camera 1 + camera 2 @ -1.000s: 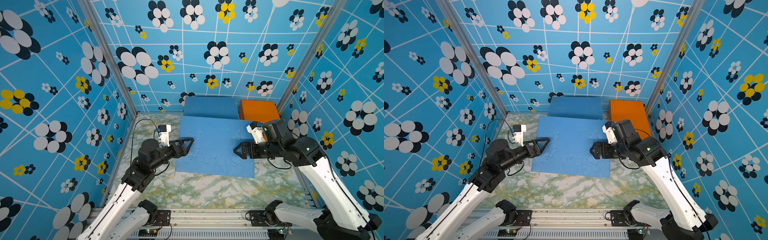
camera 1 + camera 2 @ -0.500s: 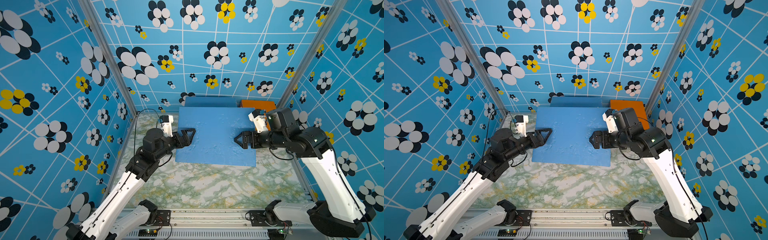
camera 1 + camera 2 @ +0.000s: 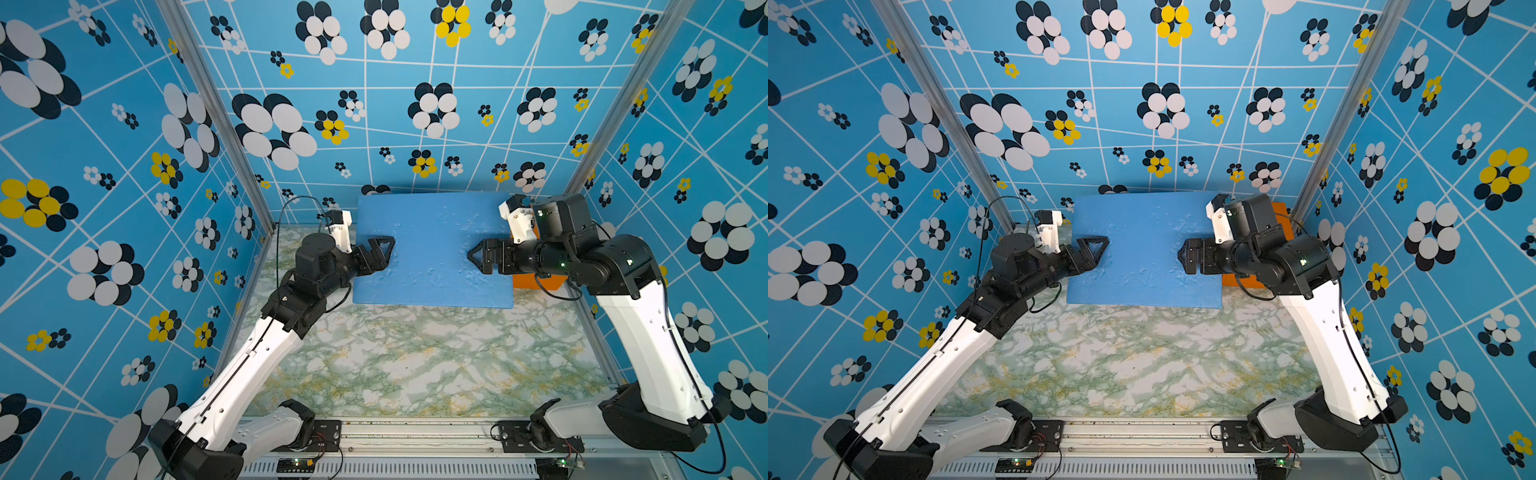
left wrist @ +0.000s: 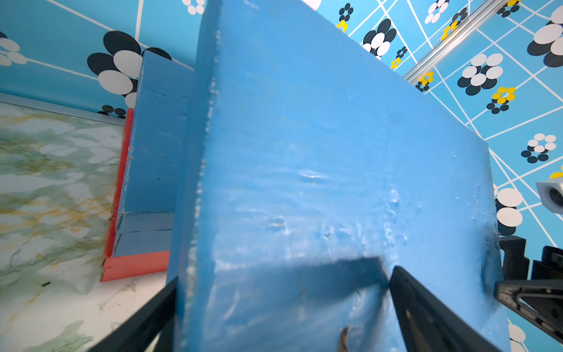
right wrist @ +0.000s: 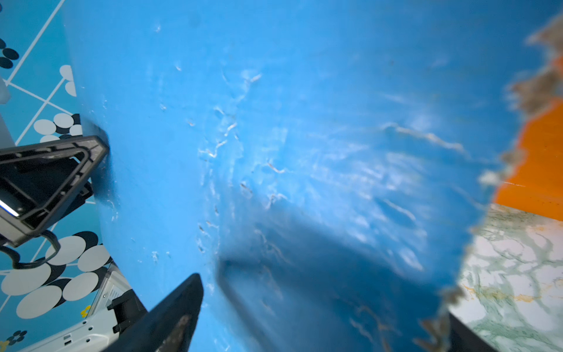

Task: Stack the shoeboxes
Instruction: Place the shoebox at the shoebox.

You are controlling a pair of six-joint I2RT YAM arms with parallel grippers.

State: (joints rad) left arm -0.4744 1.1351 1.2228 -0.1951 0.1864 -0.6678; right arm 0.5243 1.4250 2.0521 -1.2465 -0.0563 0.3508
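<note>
top views: overhead, facing down | wrist views: close, share blue shoebox (image 4: 304, 152)

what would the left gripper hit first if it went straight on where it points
The held blue shoebox: the left gripper straddles its end, so that end wall comes first; the right gripper lies beyond.

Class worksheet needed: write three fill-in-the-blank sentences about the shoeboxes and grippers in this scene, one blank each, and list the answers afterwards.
1. The held shoebox, gripped at its ends by the left gripper and the right gripper, is painted ____.
2. The second blue shoebox rests on a lower shoebox whose colour is ____.
3. The orange shoebox sits on the table on the ____ gripper's side.

Answers: blue; red; right
</note>
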